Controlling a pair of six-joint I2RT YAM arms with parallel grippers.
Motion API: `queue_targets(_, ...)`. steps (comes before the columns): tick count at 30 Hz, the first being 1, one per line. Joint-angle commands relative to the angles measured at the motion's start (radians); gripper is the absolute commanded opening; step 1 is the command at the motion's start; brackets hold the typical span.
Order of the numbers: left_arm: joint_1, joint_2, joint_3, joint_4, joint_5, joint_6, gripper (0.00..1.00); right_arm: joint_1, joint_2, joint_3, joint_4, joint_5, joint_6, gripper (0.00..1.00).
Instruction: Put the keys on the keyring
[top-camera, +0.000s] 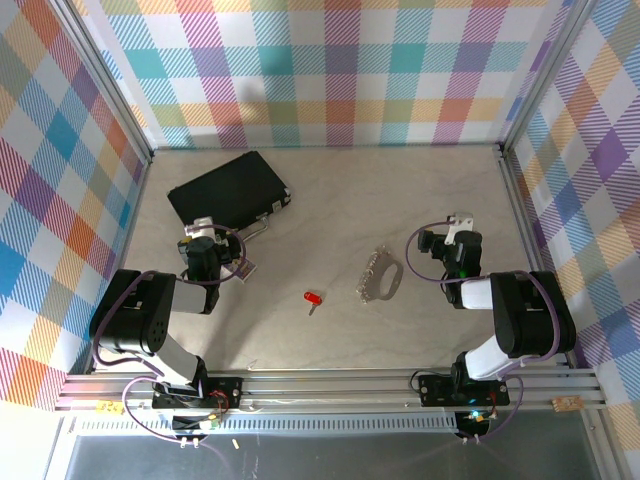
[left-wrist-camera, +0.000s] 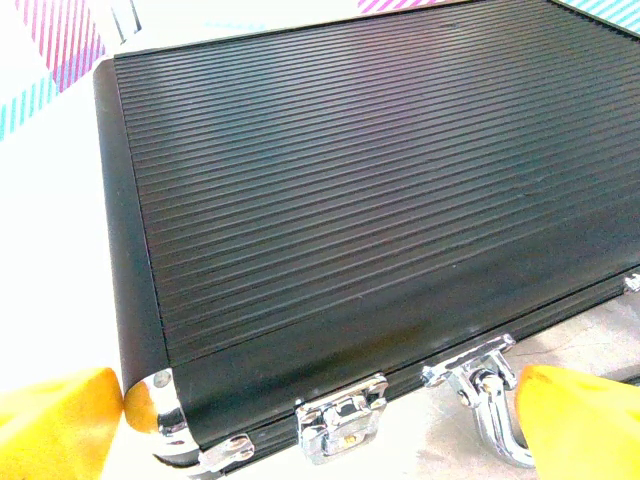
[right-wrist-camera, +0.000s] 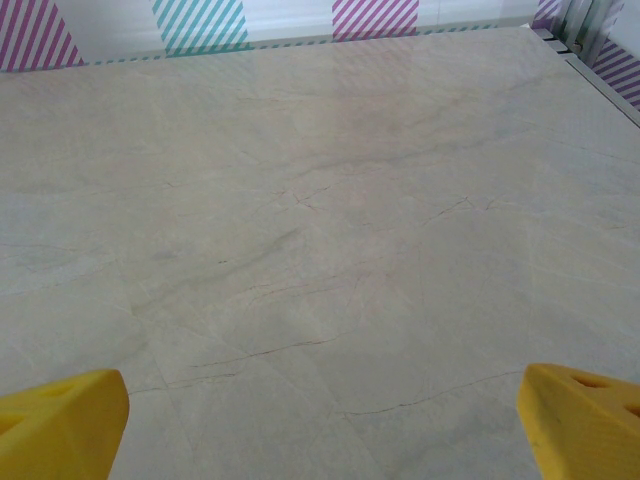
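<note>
At the near edge, both arms rise from an aluminium rail and fold back on themselves, elbows low, forearms reaching away over the table, a smooth beige top veined like marble. Between the arms lies the key, tiny, with a glossy red plastic head and a short silver blade, flat on the table and apart from everything. Just right of it and a little farther back rests the keyring, a silvery metal oval loop with a pale jagged strip along its left side (too small to tell links from teeth). The right gripper hovers beyond the ring and well to its right, its jaws spread wide and holding nothing; in the right wrist view its blunt yellow fingertips sit at the two lower corners over bare stone. The left gripper points at the black case, likewise spread and empty, its yellow fingertips flanking the case's near edge. The case is a flat rectangle of finely ribbed black, with chrome corner caps, a chrome latch and a bent metal handle. Farthest back stand pastel plaid walls.
</note>
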Motion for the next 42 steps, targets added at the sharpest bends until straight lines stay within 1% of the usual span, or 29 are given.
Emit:
queue_targets(1, -0.002, 0.005, 0.011, 0.009, 0.007, 0.001, 1.0, -0.008, -0.002, 0.01, 0.011, -0.005, 0.013, 0.99)
queue_targets(36, -0.001, 0.005, 0.009, 0.01, 0.007, -0.001, 1.0, -0.007, -0.004, 0.007, 0.016, -0.007, 0.013, 0.99)
queue_targets(40, -0.002, 0.003, 0.007, 0.015, 0.005, -0.001, 1.0, -0.007, -0.03, 0.024, -0.033, -0.054, -0.008, 0.99)
queue_targets(42, -0.001, -0.009, 0.006, 0.003, -0.014, -0.009, 1.0, 0.001, -0.056, 0.019, -0.045, -0.056, -0.02, 0.99)
